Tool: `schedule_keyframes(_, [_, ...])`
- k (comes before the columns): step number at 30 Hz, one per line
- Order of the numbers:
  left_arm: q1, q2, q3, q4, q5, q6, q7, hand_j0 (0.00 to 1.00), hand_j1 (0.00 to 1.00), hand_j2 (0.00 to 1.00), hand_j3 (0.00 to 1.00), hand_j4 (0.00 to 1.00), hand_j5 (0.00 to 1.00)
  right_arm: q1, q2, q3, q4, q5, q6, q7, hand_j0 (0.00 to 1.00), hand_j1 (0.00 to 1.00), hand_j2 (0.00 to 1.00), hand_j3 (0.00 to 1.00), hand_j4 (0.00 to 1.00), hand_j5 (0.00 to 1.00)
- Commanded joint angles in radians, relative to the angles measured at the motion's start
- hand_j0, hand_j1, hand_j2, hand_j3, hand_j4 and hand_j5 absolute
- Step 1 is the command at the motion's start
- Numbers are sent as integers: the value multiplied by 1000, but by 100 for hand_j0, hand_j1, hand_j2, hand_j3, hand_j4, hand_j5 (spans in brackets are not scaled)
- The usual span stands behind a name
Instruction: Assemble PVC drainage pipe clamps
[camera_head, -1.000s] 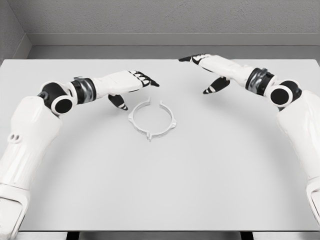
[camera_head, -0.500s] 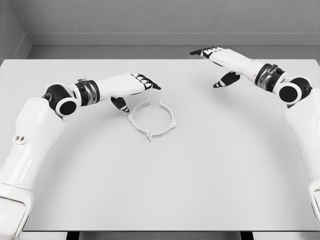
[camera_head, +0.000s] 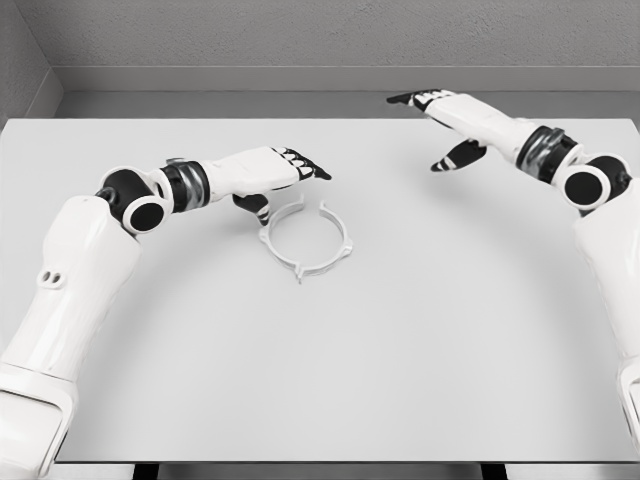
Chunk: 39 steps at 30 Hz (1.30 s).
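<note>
both hands shifted rightward; left hand (camera_head: 275, 170) now overhangs clamp (camera_head: 305, 238).

Pretty flat, even light, bright and totally sharp edge to edge; only a soft faint shadow under the left hand (camera_head: 270, 170), no glare.

Simulated test room, not a real home or workshop, rendered surfaces with rough texture only on the walls, one plain white table (camera_head: 330, 380) filling the view, bare grey walls (camera_head: 300, 35) behind it, grey floor strip (camera_head: 250, 104) at the far edge
</note>
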Motion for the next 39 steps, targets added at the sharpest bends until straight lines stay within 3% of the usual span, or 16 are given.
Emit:
schedule_keyframes(1, [0,-1,-2,0,3,-2,-6,100,100,100,100,100,100,0,0,-15,-1,-9,2,-1,100,100,100,100,100,100])
schedule_keyframes(13, [-32,13,18,-7,3,-2,-6,100,100,100,100,100,100,0,0,-15,-1,-7,2,-1,100,100,100,100,100,100])
schedule_keyframes(19, [-29,13,11,15,-58,-2,-6,100,100,100,100,100,100,0,0,-15,-1,-9,2,-1,100,100,100,100,100,100])
schedule_keyframes(39, [-20,-42,-18,35,-67,-2,-6,100,100,100,100,100,100,0,0,-15,-1,-9,2,-1,100,100,100,100,100,100])
